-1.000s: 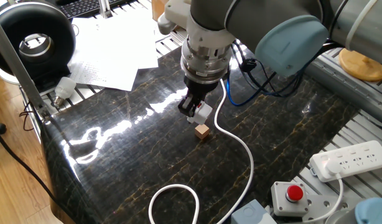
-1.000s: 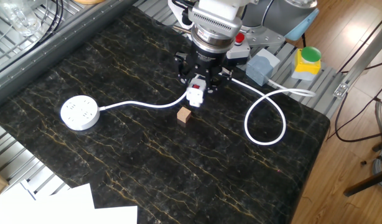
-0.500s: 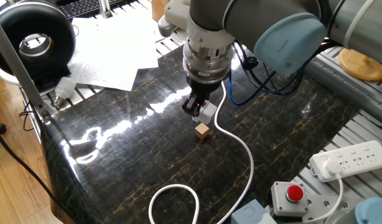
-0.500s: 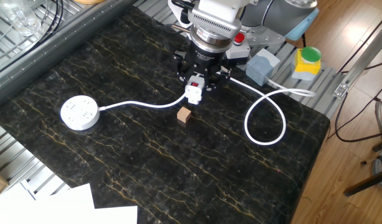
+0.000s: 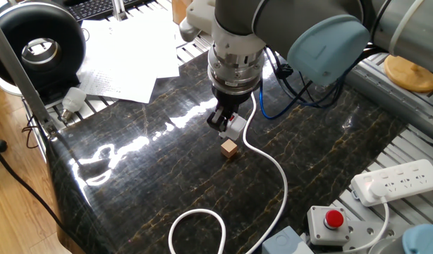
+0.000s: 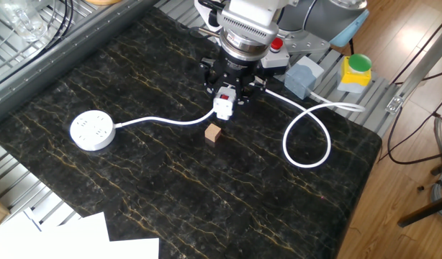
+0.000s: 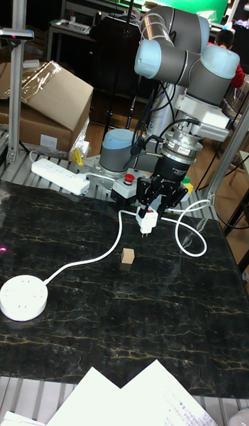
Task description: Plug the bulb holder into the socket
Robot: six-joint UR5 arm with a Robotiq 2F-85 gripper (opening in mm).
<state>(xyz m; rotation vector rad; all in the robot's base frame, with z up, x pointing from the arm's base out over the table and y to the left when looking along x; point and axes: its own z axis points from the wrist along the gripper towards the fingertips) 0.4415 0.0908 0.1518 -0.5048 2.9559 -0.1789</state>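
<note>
My gripper is shut on the bulb holder, a small white boxy plug with a red patch, and holds it above the dark marble table. The round white socket lies flat far off at the table's left side in the other fixed view, holes facing up. Its long white cord runs under the gripper and loops near the table edge. The socket is out of sight in the one fixed view.
A small brown wooden cube sits just below the gripper. A long white power strip, a red emergency button, a grey-blue box, a white light bulb and paper sheets lie around the table.
The gripper has moved a little sideways with the bulb holder, which still hangs at the same height. The last half second shows almost no motion.
</note>
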